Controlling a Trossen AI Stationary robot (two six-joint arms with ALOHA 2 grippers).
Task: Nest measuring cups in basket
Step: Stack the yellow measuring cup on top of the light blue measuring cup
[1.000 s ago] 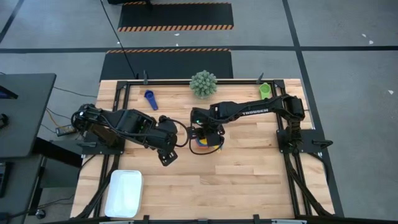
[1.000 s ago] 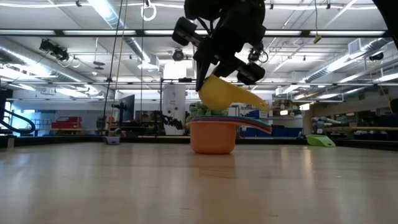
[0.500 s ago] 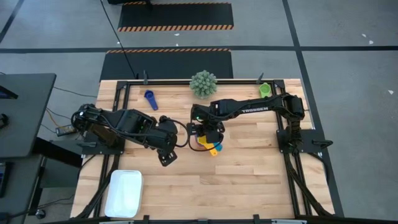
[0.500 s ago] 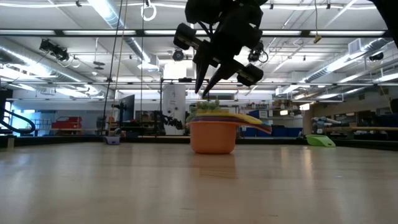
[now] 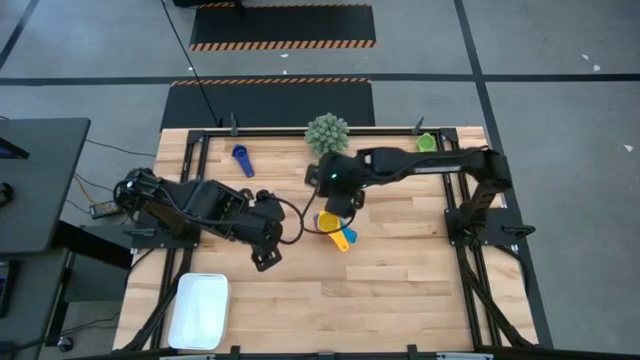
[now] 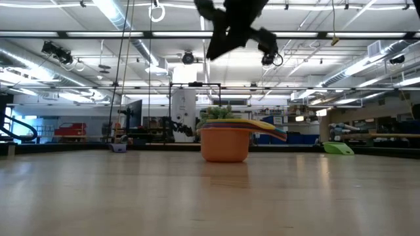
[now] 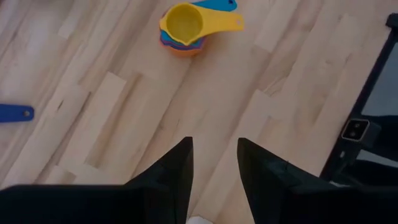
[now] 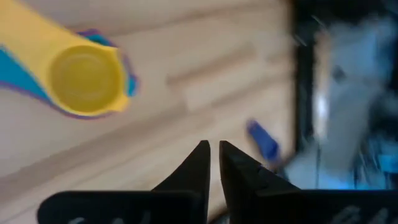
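Note:
A nested stack of measuring cups (image 5: 333, 228) stands on its orange bottom cup mid-table, the yellow cup on top; it also shows in the low view (image 6: 224, 141), left wrist view (image 7: 185, 28) and right wrist view (image 8: 87, 78). My right gripper (image 5: 340, 203) hangs above the stack's far side, raised high (image 6: 230, 29), fingers (image 8: 213, 149) only narrowly apart and empty. My left gripper (image 5: 262, 255) waits open (image 7: 214, 146) left of the stack. A dark blue cup (image 5: 242, 158) and a green cup (image 5: 427, 144) lie near the far edge. The white basket (image 5: 200, 310) sits at the near left.
A spiky green ball plant (image 5: 327, 133) stands at the far edge, just beyond my right gripper. Black frame rails run along the table's left, right and far sides. Bare wood lies between the stack and the basket.
My right gripper, which held the yellow cup tilted over the stack, let it go; the cup now sits nested on top, its handle pointing toward the near right. The gripper then rose well clear and drew back toward the far edge.

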